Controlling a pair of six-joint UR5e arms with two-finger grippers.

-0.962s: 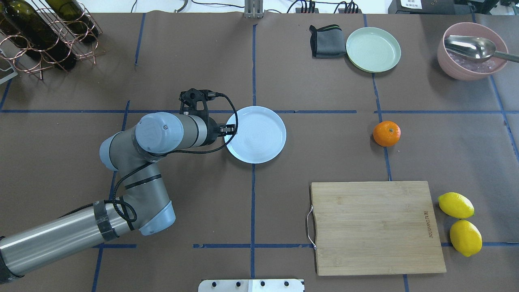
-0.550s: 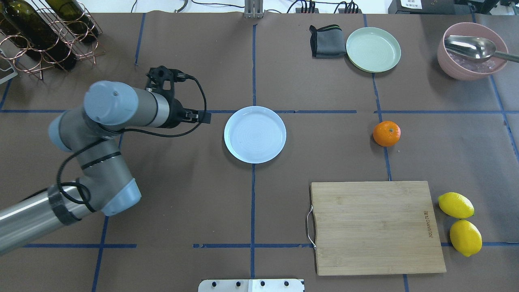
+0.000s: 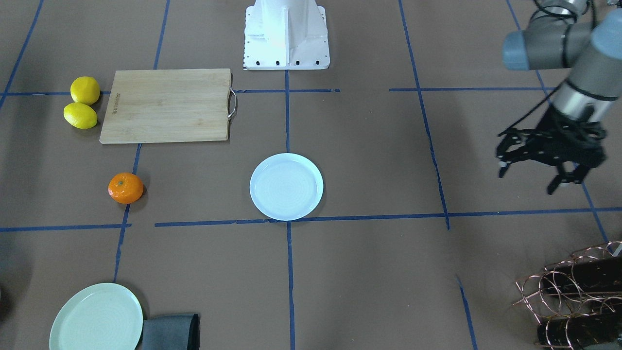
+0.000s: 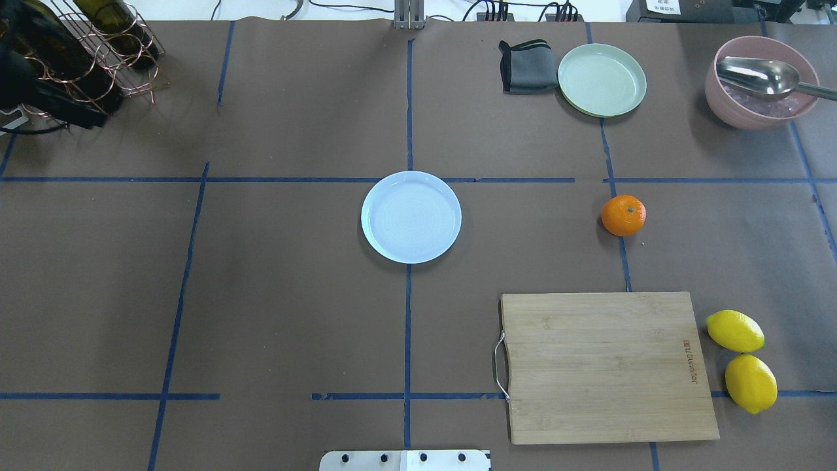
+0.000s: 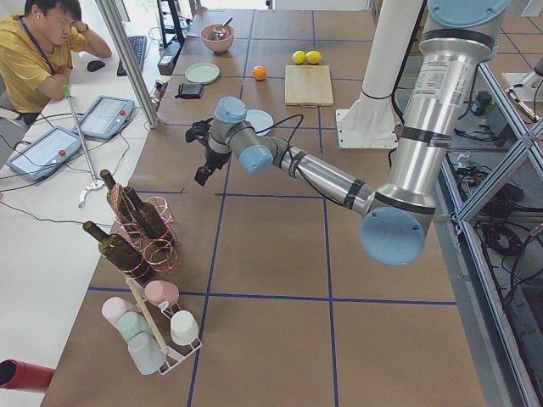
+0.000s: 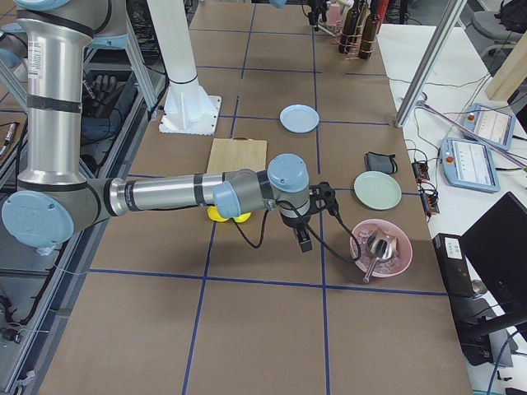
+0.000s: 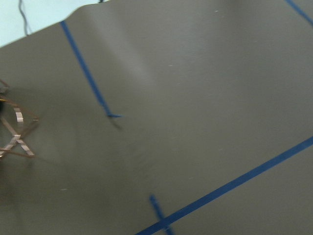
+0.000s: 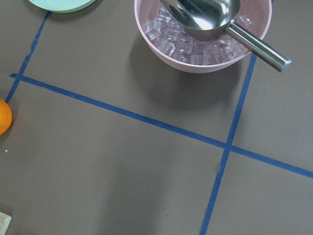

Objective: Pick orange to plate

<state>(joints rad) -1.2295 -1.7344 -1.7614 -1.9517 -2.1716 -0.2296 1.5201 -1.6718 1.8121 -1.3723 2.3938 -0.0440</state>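
Observation:
The orange [image 4: 623, 215] rests on the table right of centre, and its edge shows in the right wrist view [image 8: 2, 117]. The pale bluish plate [image 4: 410, 217] lies bare at the table's middle [image 3: 286, 186]. My left gripper [image 3: 559, 182] hangs blurred over the far left of the table, by the wine rack [image 4: 46, 98], well away from both. Its prongs look apart and hold nothing. My right gripper [image 6: 303, 239] shows only in the exterior right view, hovering near the pink bowl. It is open.
A wooden cutting board [image 4: 608, 366] lies front right, with two lemons [image 4: 735, 330] beside it. At the back right stand a mint-green plate [image 4: 601, 80], a grey cloth [image 4: 525, 67] and a pink bowl [image 4: 762, 104] of ice with a metal scoop. The bottle rack [image 4: 98, 59] occupies the back left.
My left arm has pulled away from the plate's left rim and swung to the table's back-left corner. The plate and the orange have stayed put.

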